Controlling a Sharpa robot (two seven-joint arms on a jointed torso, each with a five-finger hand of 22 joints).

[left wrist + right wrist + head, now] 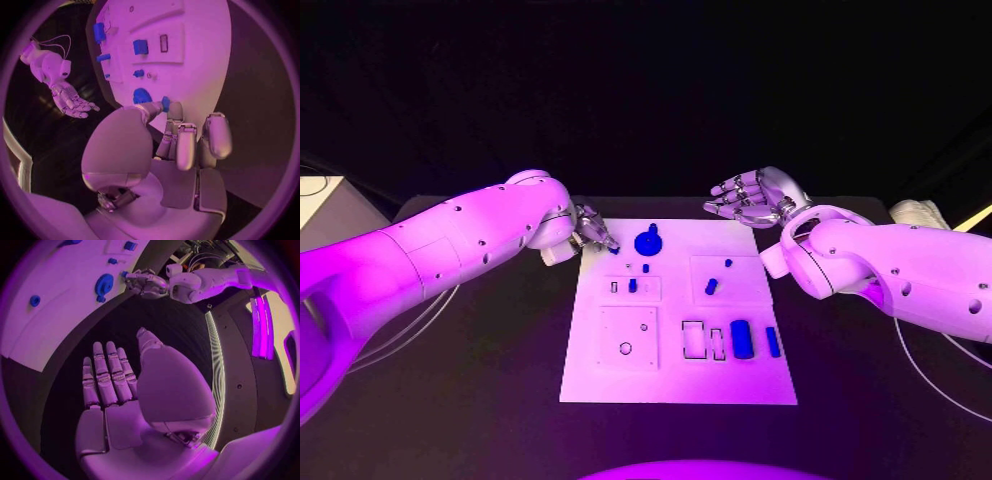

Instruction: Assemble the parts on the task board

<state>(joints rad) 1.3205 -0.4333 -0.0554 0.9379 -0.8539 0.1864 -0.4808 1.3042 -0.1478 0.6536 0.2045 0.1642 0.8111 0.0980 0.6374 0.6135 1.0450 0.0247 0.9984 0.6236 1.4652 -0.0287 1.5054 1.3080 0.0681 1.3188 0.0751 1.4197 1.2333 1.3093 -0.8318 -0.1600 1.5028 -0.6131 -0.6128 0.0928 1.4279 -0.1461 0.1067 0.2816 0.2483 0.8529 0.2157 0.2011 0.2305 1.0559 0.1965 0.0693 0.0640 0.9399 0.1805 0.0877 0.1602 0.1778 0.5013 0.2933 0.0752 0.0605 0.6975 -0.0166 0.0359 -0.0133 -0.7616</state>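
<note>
Task board (678, 385) near end: open approach.

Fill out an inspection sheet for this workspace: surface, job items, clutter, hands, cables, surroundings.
Surface: black table, white rectangular task board at its centre.
Job's things: round blue part at the board's far edge; small blue part mid-board; two oblong blue parts toward its near right.
Clutter: crumpled pale cloth-like item by the table's far right corner.
Hands: left hand pinches a small blue piece at the board's far left corner; right hand open, holds nothing, palm sideways beyond the far right corner.
Cables: thin pale cables trail from both arms.
Surroundings: dark.
</note>
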